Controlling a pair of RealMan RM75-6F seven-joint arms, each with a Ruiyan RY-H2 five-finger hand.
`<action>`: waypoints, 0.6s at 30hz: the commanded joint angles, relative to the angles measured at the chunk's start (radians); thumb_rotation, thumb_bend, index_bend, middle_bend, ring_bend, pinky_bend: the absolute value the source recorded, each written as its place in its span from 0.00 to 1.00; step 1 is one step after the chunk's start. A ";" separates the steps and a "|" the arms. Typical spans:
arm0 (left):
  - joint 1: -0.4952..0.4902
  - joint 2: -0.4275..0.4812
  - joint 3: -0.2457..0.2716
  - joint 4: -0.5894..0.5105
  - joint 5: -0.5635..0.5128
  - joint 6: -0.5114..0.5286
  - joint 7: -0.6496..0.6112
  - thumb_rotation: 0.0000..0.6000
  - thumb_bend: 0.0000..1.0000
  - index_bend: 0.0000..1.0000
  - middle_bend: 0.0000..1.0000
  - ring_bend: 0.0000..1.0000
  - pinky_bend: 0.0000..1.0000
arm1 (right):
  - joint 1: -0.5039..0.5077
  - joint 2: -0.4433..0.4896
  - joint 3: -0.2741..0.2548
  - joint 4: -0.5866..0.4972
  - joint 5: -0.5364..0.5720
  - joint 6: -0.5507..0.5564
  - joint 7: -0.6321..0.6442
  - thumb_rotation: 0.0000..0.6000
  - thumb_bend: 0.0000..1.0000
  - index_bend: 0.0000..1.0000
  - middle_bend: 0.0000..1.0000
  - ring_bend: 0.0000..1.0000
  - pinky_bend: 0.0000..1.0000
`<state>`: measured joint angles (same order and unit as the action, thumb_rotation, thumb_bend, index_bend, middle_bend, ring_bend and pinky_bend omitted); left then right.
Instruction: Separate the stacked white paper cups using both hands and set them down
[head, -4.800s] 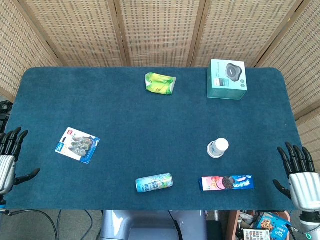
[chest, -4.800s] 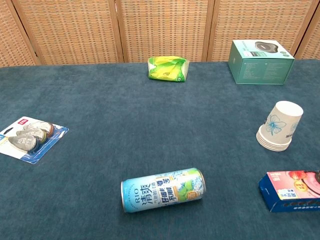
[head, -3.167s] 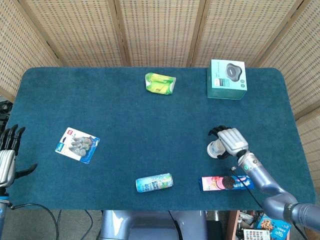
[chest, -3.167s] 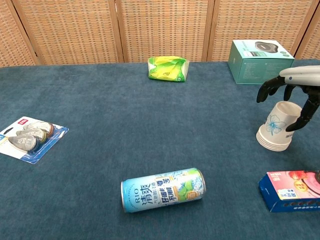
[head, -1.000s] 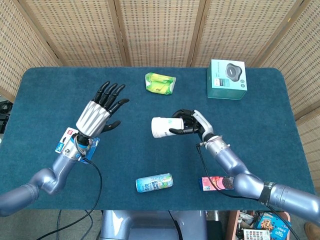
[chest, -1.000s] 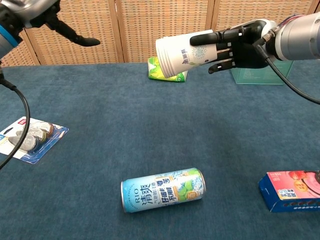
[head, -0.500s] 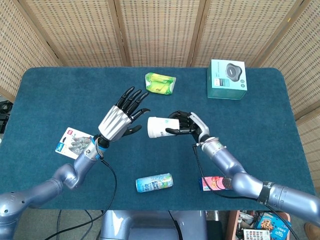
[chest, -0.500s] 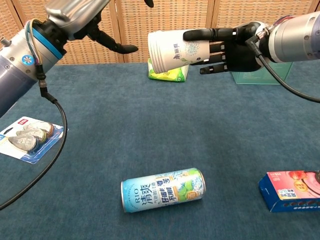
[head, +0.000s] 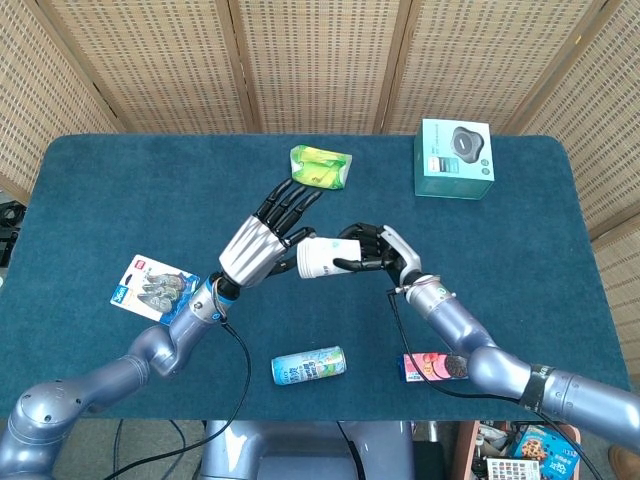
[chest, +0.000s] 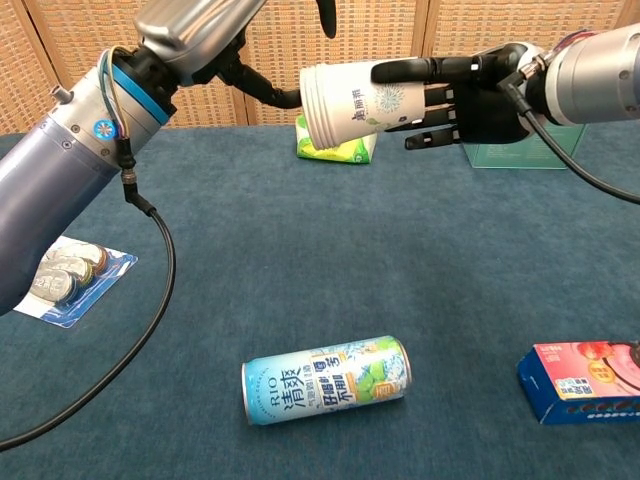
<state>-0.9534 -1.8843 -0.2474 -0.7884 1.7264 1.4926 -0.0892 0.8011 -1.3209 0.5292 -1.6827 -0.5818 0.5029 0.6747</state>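
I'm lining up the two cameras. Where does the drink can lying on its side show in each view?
Head view: drink can lies low, just left of centre, near the table's front edge.
Chest view: drink can lies low in the middle, the nearest thing to the camera.
Shared landmark: the green packet at the table's far side.

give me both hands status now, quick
Left hand: open, fingers spread, at the rim end of the paper cups, no grip yet.
Right hand: holding the paper cups sideways in the air.

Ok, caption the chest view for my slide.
Right hand holds stacked paper cups sideways above the table as left hand reaches in.
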 joint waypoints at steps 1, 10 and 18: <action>-0.010 -0.007 0.002 0.009 -0.002 0.011 0.004 1.00 0.21 0.47 0.00 0.00 0.00 | -0.003 0.002 -0.001 0.001 -0.003 -0.004 -0.001 1.00 0.53 0.58 0.61 0.51 0.64; -0.017 -0.017 0.020 0.031 -0.017 0.023 0.001 1.00 0.28 0.51 0.00 0.00 0.00 | -0.017 0.007 0.003 0.012 -0.020 -0.020 0.007 1.00 0.54 0.58 0.61 0.51 0.64; -0.025 -0.026 0.036 0.047 -0.026 0.025 -0.002 1.00 0.36 0.54 0.00 0.00 0.00 | -0.022 0.004 0.001 0.023 -0.031 -0.033 0.010 1.00 0.54 0.58 0.61 0.51 0.64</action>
<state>-0.9776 -1.9097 -0.2121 -0.7426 1.7015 1.5176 -0.0908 0.7789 -1.3164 0.5307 -1.6601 -0.6125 0.4709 0.6843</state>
